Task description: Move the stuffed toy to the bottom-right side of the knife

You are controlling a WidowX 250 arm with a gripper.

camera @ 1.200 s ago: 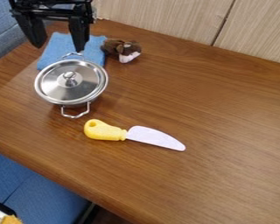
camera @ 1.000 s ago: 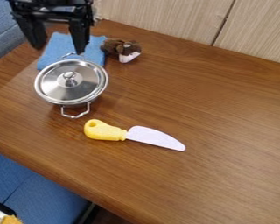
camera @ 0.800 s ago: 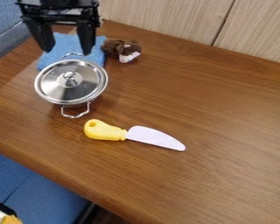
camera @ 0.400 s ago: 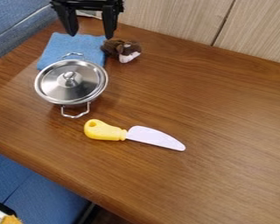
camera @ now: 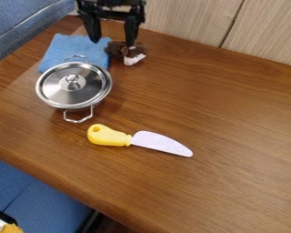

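The gripper [camera: 113, 43], jaws apart, partly hides the brown stuffed toy [camera: 117, 48].

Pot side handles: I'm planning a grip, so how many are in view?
2: the near handle, on the side facing the knife, and the far handle, seen against the blue cloth.

Single camera above near side of table [camera: 233, 113]. Looks down at slant, toward panelled wall [camera: 266, 32] at upper right. Fairly close: table runs off right of frame.
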